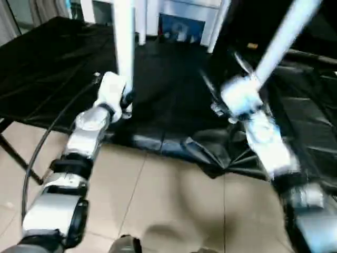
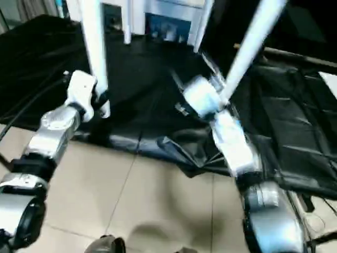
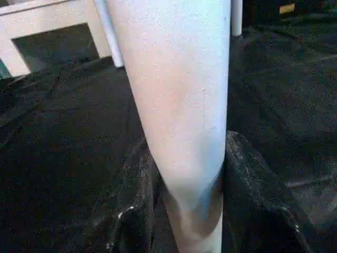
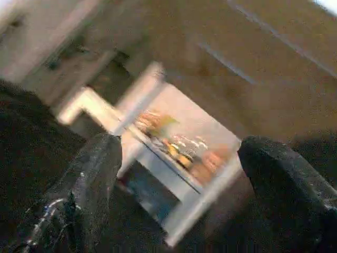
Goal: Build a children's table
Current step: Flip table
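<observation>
One white tapered leg (image 1: 125,47) of the children's table stands upright over the black cloth, and my left gripper (image 1: 126,101) is shut on its lower end. In the left wrist view the leg (image 3: 179,105) sits between both black fingers (image 3: 131,211). A second white leg (image 1: 284,37) slants up to the right, just beside my right wrist. Where its lower end rests is hidden. My right gripper (image 4: 179,195) is open, its fingers (image 4: 89,179) wide apart with nothing between them.
Black cloth (image 1: 52,68) covers the low surfaces ahead and to the right, with a crumpled edge hanging onto the beige tiled floor (image 1: 158,200). A white cabinet (image 1: 179,21) stands at the back. A black cable (image 1: 42,142) loops beside my left forearm.
</observation>
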Tool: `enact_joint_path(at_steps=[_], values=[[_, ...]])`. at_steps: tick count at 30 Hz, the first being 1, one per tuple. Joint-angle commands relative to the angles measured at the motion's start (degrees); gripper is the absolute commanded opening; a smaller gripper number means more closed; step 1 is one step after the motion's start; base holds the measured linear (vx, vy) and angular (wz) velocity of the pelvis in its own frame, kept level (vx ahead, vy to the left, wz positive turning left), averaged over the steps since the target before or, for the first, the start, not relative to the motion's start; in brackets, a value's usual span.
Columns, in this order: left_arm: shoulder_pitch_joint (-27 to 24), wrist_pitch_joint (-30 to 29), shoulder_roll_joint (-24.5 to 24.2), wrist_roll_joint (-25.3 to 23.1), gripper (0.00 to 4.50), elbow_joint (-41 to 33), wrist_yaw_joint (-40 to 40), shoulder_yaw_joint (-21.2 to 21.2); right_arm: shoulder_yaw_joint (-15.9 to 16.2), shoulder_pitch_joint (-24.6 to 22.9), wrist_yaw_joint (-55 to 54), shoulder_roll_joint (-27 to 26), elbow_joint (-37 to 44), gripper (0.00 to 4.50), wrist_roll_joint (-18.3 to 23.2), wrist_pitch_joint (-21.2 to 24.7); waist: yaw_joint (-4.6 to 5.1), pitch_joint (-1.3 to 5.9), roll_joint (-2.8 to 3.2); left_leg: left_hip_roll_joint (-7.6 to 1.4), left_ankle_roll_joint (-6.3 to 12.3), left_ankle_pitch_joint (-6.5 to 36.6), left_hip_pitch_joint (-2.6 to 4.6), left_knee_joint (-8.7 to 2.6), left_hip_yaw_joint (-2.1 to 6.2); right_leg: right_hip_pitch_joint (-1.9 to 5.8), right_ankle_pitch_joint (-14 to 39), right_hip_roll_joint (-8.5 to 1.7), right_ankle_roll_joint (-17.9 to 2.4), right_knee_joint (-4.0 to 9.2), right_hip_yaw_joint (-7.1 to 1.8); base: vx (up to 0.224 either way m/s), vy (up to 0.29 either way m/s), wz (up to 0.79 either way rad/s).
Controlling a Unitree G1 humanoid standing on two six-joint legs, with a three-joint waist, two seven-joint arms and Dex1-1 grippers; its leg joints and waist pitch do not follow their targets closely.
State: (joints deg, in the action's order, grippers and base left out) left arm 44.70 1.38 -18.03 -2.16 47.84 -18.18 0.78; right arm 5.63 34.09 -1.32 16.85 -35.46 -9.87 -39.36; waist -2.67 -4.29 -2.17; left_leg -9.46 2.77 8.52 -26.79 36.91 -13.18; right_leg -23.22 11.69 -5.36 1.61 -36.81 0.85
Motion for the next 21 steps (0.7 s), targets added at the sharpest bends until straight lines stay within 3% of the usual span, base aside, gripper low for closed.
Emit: enact_joint_path(at_steps=[1, 2, 8, 9, 10, 14, 18, 20, 21], values=[[0.1, 1.6, -1.4, -4.8, 1.48, -0.5, -1.2, -3.4, -3.5, -2.1, -0.9, -0.8, 6.3, 3.88, 3.5, 3.1, 0.74, 5.23, 1.05, -3.55, -6.48, 28.1, 5.57, -6.24, 3.18, -0.42, 9.8, -2.01, -8.8, 4.4, -0.72, 0.0, 0.0, 0.0], [-0.3, 1.7, -1.9, -4.8, 1.48, -0.5, -1.5, -3.5, -5.6, -5.9, -1.1, -2.3, 11.1, 3.88, 6.5, 5.7, 0.87, 5.08, 1.1, -3.58, -7.01, 30.3, 5.62, -6.41, 3.3, -0.63, 11.9, -2.08, -8.2, 4.81, -0.79, 0.0, 0.0, 0.0], [-0.5, 1.7, -1.8, -2.9, 1.48, 0.5, -3.2, -2.8, -8.3, -10.6, -4.7, -3.6, 17.6, 3.88, 9.3, 10.5, 1.62, 4.93, 0.99, -3.52, -9.56, 34.1, 5.76, -7.35, 3.79, -0.58, 14.9, -2.27, -7.2, 5.34, -0.5, 0.0, 0.0, 0.0], [-0.5, 1.4, -1.6, -2.4, 1.83, 0.6, -3.6, -2.6, -8.4, -10.9, -5.1, -3.6, 18.2, 3.88, 9.4, 11.0, 1.71, 4.96, 1.03, -3.48, -9.71, 34.3, 5.83, -7.33, 3.78, -0.67, 14.9, -2.27, -7.2, 5.31, -0.51, 0.0, 0.0, 0.0], [-0.5, 1.3, -1.5, -1.8, 1.83, 0.7, -3.8, -2.3, -8.4, -11.3, -5.3, -3.6, 18.9, 3.88, 9.5, 12.4, 1.81, 4.91, 0.95, -3.41, -9.88, 34.9, 5.87, -7.31, 3.75, -0.71, 15.7, -2.3, -7.1, 5.49, -0.5, 0.0, 0.0, 0.0], [0.5, 3.2, -1.6, -1.2, 2.28, 1.6, -2.5, -1.3, -8.2, -11.4, -3.1, -4.7, 20.2, 3.88, 9.8, 16.9, 2.0, 4.93, 0.76, -3.21, -9.31, 34.7, 5.76, -7.15, 3.73, -0.78, 16.4, -2.52, -7.2, 5.81, -0.65, 0.0, 0.0, 0.0], [0.1, 5.1, -2.4, -3.7, 2.31, 1.3, 2.2, -2.1, -6.6, -12.9, 0.9, -5.3, 22.5, 3.88, 12.3, 21.2, 1.88, 4.85, 0.58, -3.45, -8.46, 34.0, 6.07, -7.15, 3.48, -1.02, 14.9, -2.45, -7.6, 5.86, -0.73, 0.0, 0.0, 0.0], [0.0, 4.5, -3.0, -5.0, 2.31, 1.3, 3.3, -2.8, -5.9, -13.3, 1.8, -5.5, 22.8, 3.88, 12.9, 22.4, 1.89, 4.8, 0.69, -3.41, -8.29, 33.7, 5.86, -7.17, 3.61, -0.85, 15.4, -2.56, -7.6, 5.82, -0.77, 0.0, 0.0, 0.0], [0.0, 4.5, -3.0, -5.0, 2.31, 1.3, 3.3, -2.8, -5.9, -13.3, 1.8, -5.5, 22.8, 3.88, 12.9, 22.4, 1.96, 4.81, 0.45, -3.42, -8.33, 33.4, 5.81, -7.18, 3.56, -0.81, 15.6, -2.55, -7.5, 5.86, -0.75, 0.0, 0.0, 0.0]])
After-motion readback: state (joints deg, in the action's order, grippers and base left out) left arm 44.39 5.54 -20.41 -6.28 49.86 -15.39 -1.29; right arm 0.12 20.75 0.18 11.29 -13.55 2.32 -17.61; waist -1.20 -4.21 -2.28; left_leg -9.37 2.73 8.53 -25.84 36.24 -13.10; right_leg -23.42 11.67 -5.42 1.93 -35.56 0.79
